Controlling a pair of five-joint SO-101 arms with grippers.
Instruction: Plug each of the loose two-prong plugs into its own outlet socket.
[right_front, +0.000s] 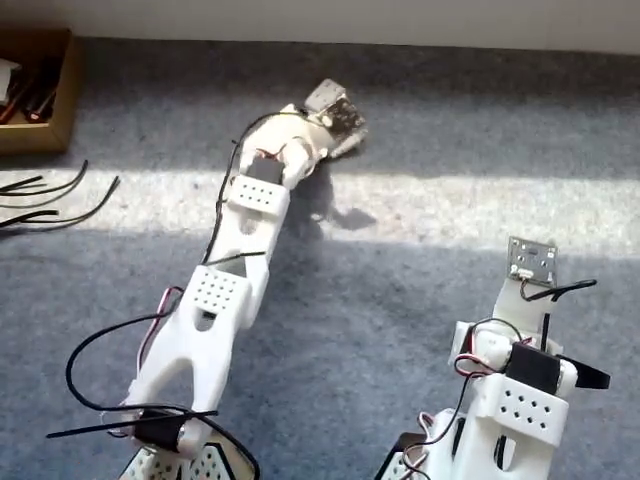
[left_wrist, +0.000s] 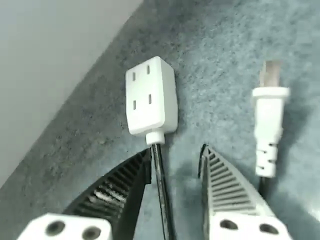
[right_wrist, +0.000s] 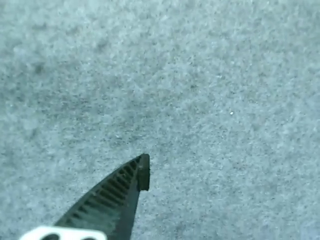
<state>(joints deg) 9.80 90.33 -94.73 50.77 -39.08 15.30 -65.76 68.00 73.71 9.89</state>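
Left wrist view: plug beside outlet socket (unplugged)

The outlet lay on the mat just ahead of the left gripper. Its cord ran back between the spread fingers, close by one of them. The plug lay beside the outlet and apart from it, ahead of the other finger, prongs pointing away from the gripper. A box sat far off to the gripper's left.
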